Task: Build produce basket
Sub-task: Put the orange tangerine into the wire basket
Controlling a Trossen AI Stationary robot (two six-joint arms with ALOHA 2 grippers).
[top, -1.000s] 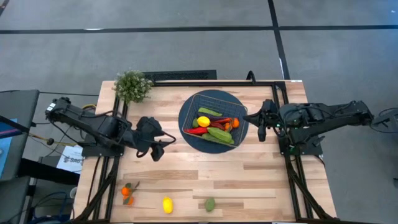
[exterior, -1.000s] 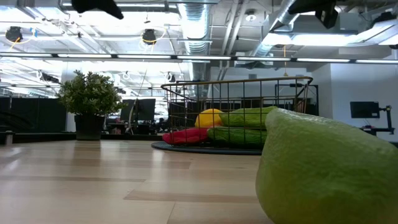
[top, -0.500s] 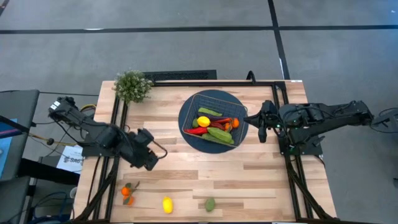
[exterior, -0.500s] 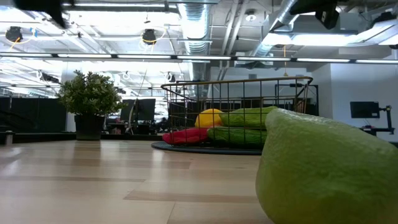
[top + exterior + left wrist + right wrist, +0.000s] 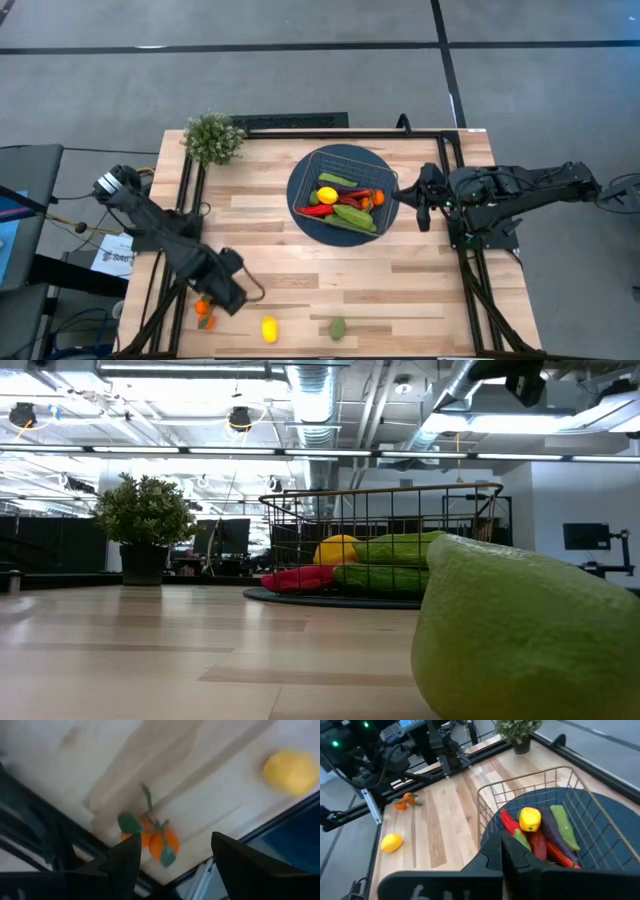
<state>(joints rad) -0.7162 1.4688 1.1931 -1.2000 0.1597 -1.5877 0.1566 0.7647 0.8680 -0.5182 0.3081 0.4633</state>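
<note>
High view: left gripper sits low over the near-left corner of the bench, just beside the small oranges, fingers spread, nothing held. Lemon and lime lie loose along the near edge, apart from each other. Basket sits on the round blue mat mid-bench toward the far side, holding a second lemon, cucumbers, red pepper and eggplant. Right gripper waits just beside the basket's right side, fingers pressed together, empty. Potted plant at the far-left corner.

Low view: lime fills the near right. Basket behind it with produce inside; plant on the left. Right gripper partly shows at the top right; the left is out of view here.

Left wrist view: fingers apart, oranges with green leaves between them but farther off, no contact. Lemon off to one side.

Right wrist view: closed gripper at the basket rim; oranges and lemon lie well away across the bench.
</note>
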